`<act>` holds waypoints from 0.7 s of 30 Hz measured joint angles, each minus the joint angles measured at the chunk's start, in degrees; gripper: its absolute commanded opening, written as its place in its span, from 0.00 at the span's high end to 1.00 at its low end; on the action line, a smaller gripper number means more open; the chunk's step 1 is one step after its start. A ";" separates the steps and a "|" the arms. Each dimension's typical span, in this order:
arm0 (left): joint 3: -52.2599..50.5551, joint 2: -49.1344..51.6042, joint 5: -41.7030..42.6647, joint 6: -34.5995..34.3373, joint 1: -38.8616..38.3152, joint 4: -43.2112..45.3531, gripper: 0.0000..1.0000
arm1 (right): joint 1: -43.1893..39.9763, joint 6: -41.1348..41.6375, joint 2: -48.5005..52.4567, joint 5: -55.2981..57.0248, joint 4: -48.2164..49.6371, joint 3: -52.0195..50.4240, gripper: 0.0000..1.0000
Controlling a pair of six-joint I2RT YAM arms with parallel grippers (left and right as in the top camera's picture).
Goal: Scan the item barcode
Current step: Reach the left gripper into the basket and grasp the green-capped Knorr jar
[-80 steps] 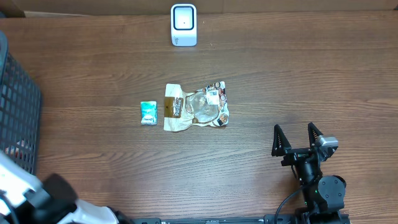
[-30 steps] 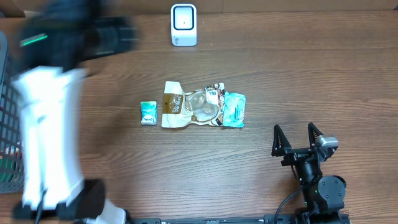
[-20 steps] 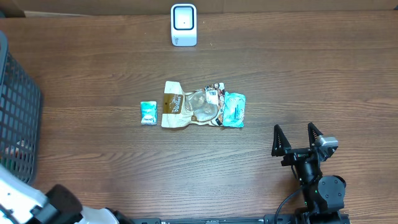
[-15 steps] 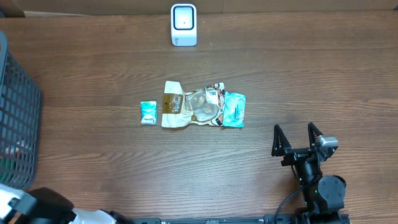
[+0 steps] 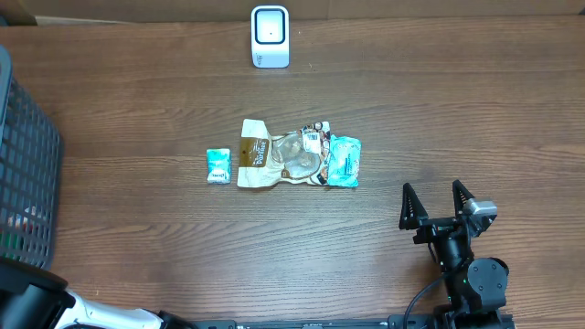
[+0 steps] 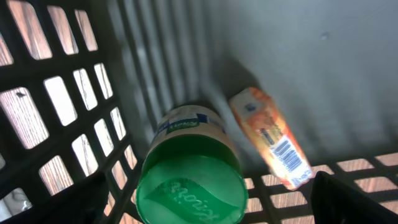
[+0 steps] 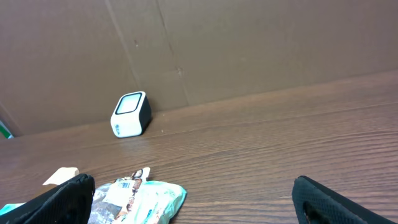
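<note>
Green-lidded jar (image 6: 189, 186) and an orange packet (image 6: 270, 138), barcode facing up, lie just beside each other in the basket (image 5: 23, 155) at 9 o'clock on the table (image 5: 457, 110). My left tool (image 6: 208, 190) hangs over them, spread wide, gripping nothing. I see the scanner (image 5: 271, 37) at 12 o'clock and a row of pouches (image 5: 285, 155) mid-table. My right tool (image 5: 439, 206) sits at 5 o'clock, released, well apart from them.

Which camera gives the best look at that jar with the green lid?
The left wrist view: the green-lidded jar sits close and large inside the basket, beside an orange packet. Overhead, the basket's mesh hides it; the right wrist view misses it entirely.
</note>
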 measured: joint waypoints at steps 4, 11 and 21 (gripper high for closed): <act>0.00 2.08 -0.20 0.04 -0.17 -1.20 0.11 | 0.00 0.04 0.00 -0.02 -0.02 0.00 0.00; -0.87 8.31 -0.87 0.87 -0.22 -2.32 0.20 | 0.00 0.02 0.00 -0.02 -0.02 0.00 0.00; -0.92 8.55 -1.57 1.57 -0.22 -2.82 0.73 | 0.00 0.04 0.00 -0.02 0.00 0.00 0.00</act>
